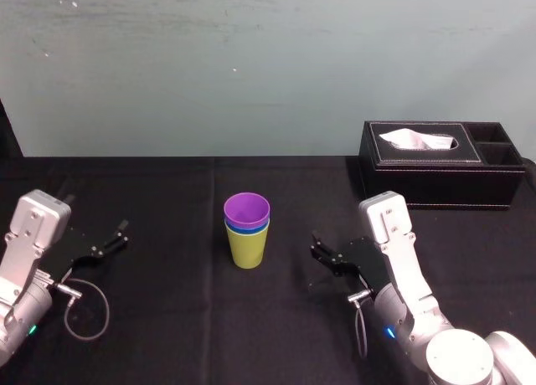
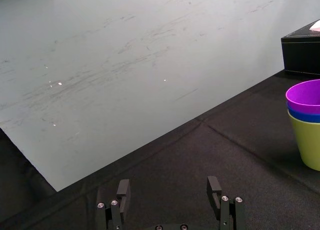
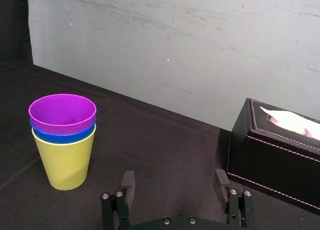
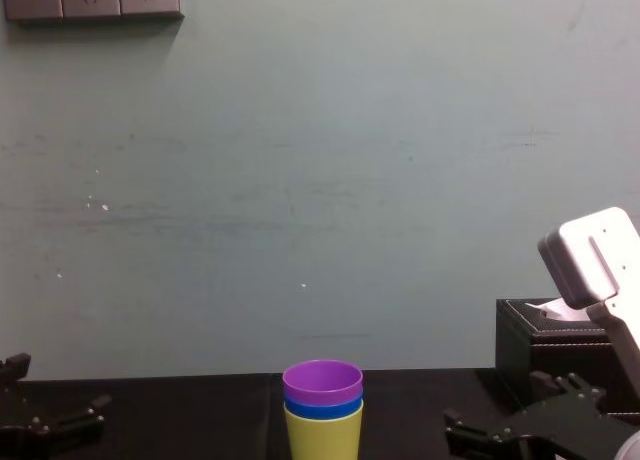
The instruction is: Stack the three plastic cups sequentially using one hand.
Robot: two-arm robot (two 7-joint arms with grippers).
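The right gripper point(image 1: 317, 264) is a black, two-fingered claw of hard, angular parts on a smooth silver-grey arm. Its two fingers point(image 3: 127, 182) stand wide apart with nothing between them, above the black cloth of the table point(image 1: 167, 318).

Just ahead of its open fingers and slightly to its left stand three plastic cups, nested into one upright stack, near the gripper but not touching it. Each is a plain, smooth, tapered tumbler with a round mouth. The yellow-green cup point(image 3: 65, 162) is at the bottom, with its base on the cloth and most of its wall showing. The blue cup point(image 3: 62, 136) sits inside it, seen as a narrow band under the top rim. The purple cup point(image 3: 62, 115) sits inside the blue one, and its hollow interior is open to view.

Off to the gripper's right and farther back is one black, leather-like tissue box point(image 1: 435, 171) with pale stitching along its edges and a crumpled white tissue point(image 1: 408, 139) poking out of its slot.

Beyond the cups, well apart from the right gripper, the left gripper point(image 1: 115, 238) hangs low over the cloth, and its two black fingers point(image 2: 123, 188) are spread and empty too.

Behind everything runs a matte, pale grey-green wall point(image 1: 251, 67) with faint scuffs.
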